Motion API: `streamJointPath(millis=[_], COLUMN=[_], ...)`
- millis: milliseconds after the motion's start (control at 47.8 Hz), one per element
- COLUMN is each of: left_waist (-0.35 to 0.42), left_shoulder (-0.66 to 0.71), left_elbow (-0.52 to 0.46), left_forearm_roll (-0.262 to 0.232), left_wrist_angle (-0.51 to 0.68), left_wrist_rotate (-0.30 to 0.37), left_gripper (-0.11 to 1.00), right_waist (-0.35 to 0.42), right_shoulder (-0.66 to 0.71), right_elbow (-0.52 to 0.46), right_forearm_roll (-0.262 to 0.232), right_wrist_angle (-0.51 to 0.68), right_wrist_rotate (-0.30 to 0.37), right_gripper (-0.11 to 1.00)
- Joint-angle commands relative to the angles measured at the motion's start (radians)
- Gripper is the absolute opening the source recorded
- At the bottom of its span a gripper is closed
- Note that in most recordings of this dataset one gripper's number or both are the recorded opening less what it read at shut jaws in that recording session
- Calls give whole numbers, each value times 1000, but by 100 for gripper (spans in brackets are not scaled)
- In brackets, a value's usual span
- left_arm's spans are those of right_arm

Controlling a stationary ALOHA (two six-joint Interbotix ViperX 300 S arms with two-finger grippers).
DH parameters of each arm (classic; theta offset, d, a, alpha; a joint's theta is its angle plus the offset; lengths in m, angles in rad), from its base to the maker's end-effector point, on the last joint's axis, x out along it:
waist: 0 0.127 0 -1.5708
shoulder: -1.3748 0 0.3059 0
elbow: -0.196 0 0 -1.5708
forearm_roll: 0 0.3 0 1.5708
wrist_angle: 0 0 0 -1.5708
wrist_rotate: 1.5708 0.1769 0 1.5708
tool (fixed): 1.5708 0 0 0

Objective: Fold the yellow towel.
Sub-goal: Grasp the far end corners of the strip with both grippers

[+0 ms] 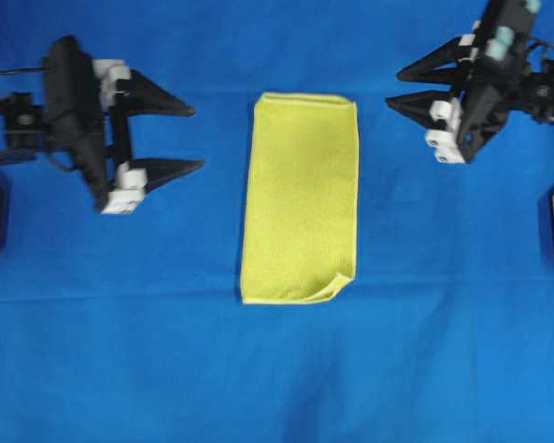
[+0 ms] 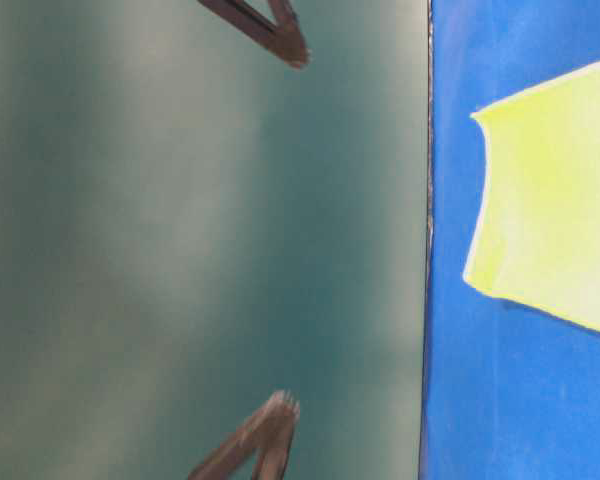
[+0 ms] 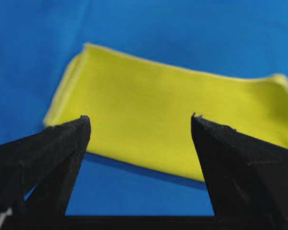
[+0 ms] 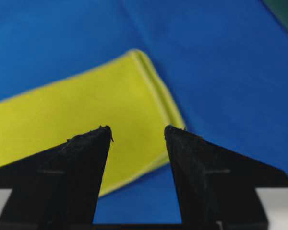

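Blue cloth (image 1: 120,351) on the table, yellow towel (image 1: 300,198) folded once; both grippers gape empty, so I'd pinch the short-end corners together

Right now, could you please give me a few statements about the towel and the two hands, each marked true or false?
1. The yellow towel lies as a narrow rectangle on the blue cloth. True.
2. The left hand is shut on the towel. False: it is open and apart from it.
3. One towel corner is curled over. True.
4. The right hand holds the towel's edge. False: it is open and holds nothing.
5. The towel lies between the two hands. True.
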Motion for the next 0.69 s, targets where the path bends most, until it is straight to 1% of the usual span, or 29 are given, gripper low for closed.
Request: streamJointPath(millis=[0,209,355,502,669], left_waist=[40,121,163,196,227], left_shoulder=[72,313,479,591,678], left_elbow=[-74,-199,-291,-354,-385], left_forearm_roll=[2,2,2,2,2], left_wrist_angle=[-11,-21,-29,-38,-52], left_wrist_rotate=[8,15,17,17,18], left_gripper=[80,80,80,80,80], right_waist=[-35,-60,-72,-72,-75], right_shoulder=[66,247,379,482,563], right_elbow=[-58,-132,-164,-184,-204], right_forearm_roll=[-9,-46,-52,-52,-51], right_wrist_angle=[17,25,14,-35,-69], right_wrist_rotate=[0,-2,-2,-2,-2], right_gripper=[54,54,54,54,54])
